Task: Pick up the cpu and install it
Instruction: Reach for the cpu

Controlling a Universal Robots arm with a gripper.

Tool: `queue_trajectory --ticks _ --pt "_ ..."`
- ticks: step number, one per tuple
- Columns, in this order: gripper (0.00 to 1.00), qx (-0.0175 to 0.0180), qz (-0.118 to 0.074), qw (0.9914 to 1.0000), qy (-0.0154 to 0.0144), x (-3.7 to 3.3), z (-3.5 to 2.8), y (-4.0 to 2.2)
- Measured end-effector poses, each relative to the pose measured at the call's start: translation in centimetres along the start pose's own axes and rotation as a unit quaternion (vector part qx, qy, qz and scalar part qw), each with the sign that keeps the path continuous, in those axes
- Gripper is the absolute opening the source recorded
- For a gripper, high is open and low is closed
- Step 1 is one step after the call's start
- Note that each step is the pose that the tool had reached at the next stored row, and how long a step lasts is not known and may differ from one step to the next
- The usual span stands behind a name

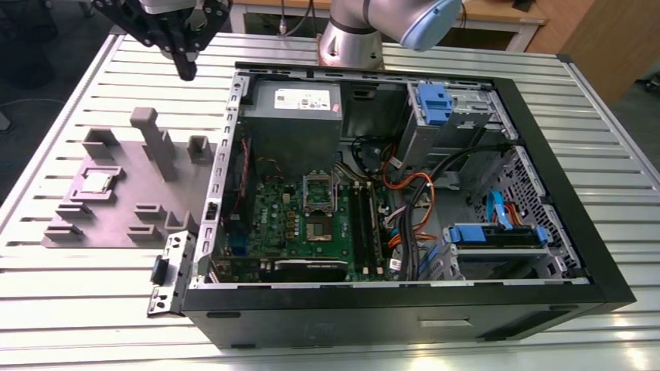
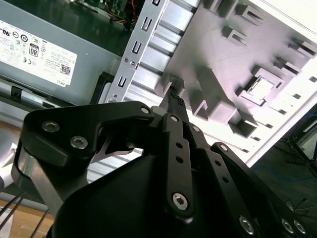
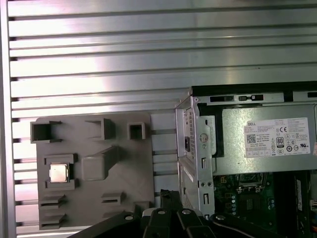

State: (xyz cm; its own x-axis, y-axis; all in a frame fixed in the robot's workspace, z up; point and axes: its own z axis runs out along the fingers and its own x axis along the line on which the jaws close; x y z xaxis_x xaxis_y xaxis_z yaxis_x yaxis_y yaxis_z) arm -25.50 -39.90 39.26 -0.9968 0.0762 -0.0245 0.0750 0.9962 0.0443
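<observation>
The cpu (image 1: 98, 182) is a small silver square chip lying flat in a recess of the grey-purple fixture plate (image 1: 154, 202) on the exterior view's left. Both wrist views show the cpu (image 2: 260, 88) (image 3: 58, 173) in that pocket. My gripper (image 1: 185, 72) hangs high above the table's far side, beyond the plate and apart from the chip. Its black fingers (image 2: 174, 101) meet at a point with nothing between them, so it is shut and empty. On the motherboard inside the open computer case (image 1: 536, 124) sits the silver-framed socket (image 1: 318, 192).
The case's metal side wall (image 1: 229, 139) rises between the fixture plate and the motherboard. Raised blocks (image 1: 154, 139) stand up from the plate near the chip. A power supply (image 1: 299, 100), cables (image 1: 413, 193) and blue drive bays (image 1: 495, 236) crowd the case. Slatted aluminium table (image 1: 62, 116) surrounds everything.
</observation>
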Motion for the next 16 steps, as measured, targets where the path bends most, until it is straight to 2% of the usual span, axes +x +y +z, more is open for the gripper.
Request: queue_trajectory --ticks 16 --pt "0.11 0.0 0.0 1.0 0.0 0.65 -0.02 -0.05"
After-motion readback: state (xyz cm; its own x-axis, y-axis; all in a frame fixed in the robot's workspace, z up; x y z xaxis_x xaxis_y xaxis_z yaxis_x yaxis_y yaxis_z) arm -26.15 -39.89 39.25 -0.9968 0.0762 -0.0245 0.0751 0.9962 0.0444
